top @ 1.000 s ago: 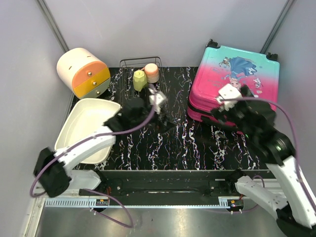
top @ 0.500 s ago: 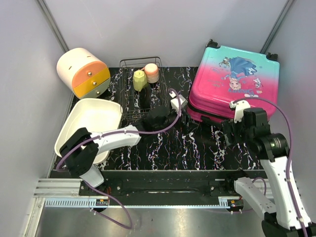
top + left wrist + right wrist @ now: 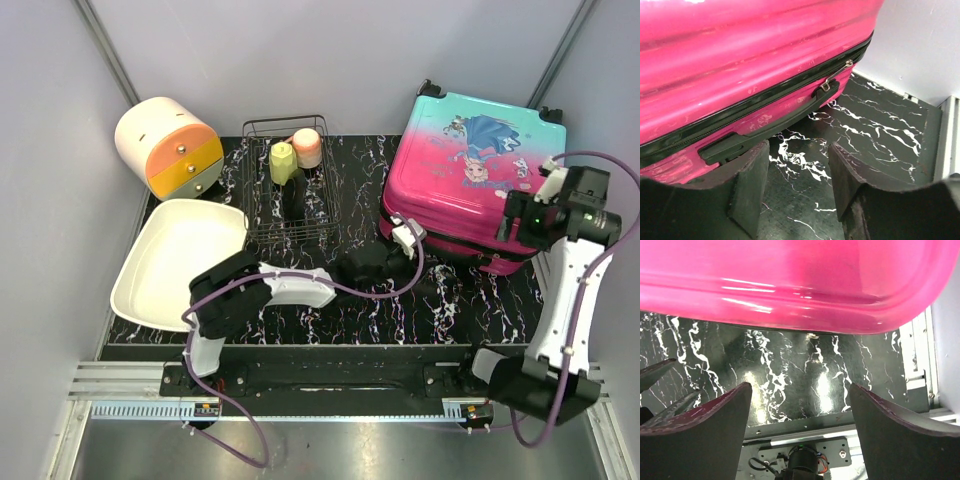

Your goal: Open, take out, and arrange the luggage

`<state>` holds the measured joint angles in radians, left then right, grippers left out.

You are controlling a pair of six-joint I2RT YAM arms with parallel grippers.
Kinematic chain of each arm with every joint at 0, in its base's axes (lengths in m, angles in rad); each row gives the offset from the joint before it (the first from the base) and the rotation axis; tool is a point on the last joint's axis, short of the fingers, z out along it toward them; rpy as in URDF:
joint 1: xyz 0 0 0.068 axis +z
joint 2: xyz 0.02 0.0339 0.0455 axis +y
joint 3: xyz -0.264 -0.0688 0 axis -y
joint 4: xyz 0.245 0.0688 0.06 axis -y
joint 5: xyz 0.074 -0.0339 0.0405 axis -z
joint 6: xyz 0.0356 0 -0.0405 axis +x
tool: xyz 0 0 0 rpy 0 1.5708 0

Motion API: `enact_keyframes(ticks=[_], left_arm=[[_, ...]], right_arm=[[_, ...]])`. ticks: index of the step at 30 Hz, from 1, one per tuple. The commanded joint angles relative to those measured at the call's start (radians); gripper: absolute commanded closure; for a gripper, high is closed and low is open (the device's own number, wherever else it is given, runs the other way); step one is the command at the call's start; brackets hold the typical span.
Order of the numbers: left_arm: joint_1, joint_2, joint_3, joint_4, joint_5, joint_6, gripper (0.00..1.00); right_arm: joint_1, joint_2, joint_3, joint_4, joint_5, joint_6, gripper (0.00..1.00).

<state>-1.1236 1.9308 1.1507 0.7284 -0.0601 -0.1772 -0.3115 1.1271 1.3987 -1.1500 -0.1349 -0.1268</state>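
I see the closed luggage point(image 3: 470, 170) at the table's point(image 3: 330, 300) two o'clock. My left gripper point(image 3: 797, 156), jaws parted, faces its side handle point(image 3: 765, 129) from eight o'clock, with bare marble below. My right gripper point(image 3: 800, 390) hangs wide apart over its four-o'clock corner.

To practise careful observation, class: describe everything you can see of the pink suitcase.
The luggage is a small hard-shell case, glossy like plastic, hot pink fading to teal at its far end, with a cartoon girl print on the lid. It lies flat and closed at the far right of the table. A black zipper trim runs along its side, a metal zipper pull hanging by a black side handle. The open fingers of the left gripper sit just before that handle; contact is unclear.
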Motion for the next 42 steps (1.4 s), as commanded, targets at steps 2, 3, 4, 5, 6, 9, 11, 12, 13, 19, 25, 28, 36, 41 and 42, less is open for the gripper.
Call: enact_keyframes(ticks=[2, 3, 4, 5, 6, 9, 11, 12, 13, 19, 25, 28, 36, 41, 42], left_arm=[[-0.021, 0.055, 0.069, 0.160, -0.007, 0.091, 0.46], [-0.031, 0.071, 0.073, 0.163, -0.013, 0.108, 0.46], [-0.041, 0.086, 0.083, 0.157, -0.015, 0.117, 0.46], [-0.041, 0.115, 0.095, 0.119, -0.024, 0.113, 0.46], [-0.041, 0.126, 0.109, 0.106, -0.050, 0.110, 0.46], [-0.030, 0.103, 0.063, 0.114, -0.031, 0.120, 0.40], [-0.027, 0.051, 0.032, 0.102, 0.000, 0.137, 0.33], [-0.027, 0.033, -0.001, 0.095, 0.022, 0.139, 0.30], [-0.025, 0.014, -0.018, 0.089, 0.028, 0.139, 0.28], [0.027, -0.108, -0.111, -0.003, 0.091, 0.033, 0.22], [0.068, -0.202, -0.155, -0.060, 0.100, -0.030, 0.21], [0.094, -0.228, -0.166, -0.078, 0.118, -0.047, 0.21], [0.174, -0.259, -0.230, -0.049, 0.114, -0.088, 0.20], [0.188, -0.289, -0.292, 0.005, 0.092, -0.016, 0.20], [0.188, -0.293, -0.299, 0.012, 0.097, -0.005, 0.20]], right_arm=[[-0.169, 0.057, 0.049, -0.040, -0.259, -0.149, 0.10], [-0.198, 0.071, 0.066, -0.043, -0.275, -0.187, 0.10], [-0.211, 0.095, 0.086, -0.056, -0.282, -0.215, 0.09], [-0.236, 0.105, 0.121, -0.062, -0.285, -0.247, 0.08], [-0.306, 0.115, 0.137, -0.071, -0.301, -0.331, 0.08], [-0.432, 0.183, 0.195, -0.152, -0.402, -0.555, 0.09], [-0.547, 0.273, 0.236, -0.272, -0.494, -0.705, 0.15], [-0.587, 0.305, 0.247, -0.308, -0.524, -0.834, 0.19], [-0.631, 0.366, 0.256, -0.388, -0.573, -0.909, 0.21], [-0.656, 0.438, 0.172, -0.209, -0.585, -1.076, 0.41], [-0.624, 0.399, -0.064, 0.176, -0.530, -1.097, 0.53], [-0.598, 0.392, -0.156, 0.306, -0.520, -1.215, 0.55], [-0.561, 0.447, -0.243, 0.349, -0.707, -1.490, 0.54], [-0.474, 0.383, -0.349, 0.351, -0.807, -1.539, 0.54], [-0.456, 0.354, -0.366, 0.349, -0.825, -1.559, 0.54]])
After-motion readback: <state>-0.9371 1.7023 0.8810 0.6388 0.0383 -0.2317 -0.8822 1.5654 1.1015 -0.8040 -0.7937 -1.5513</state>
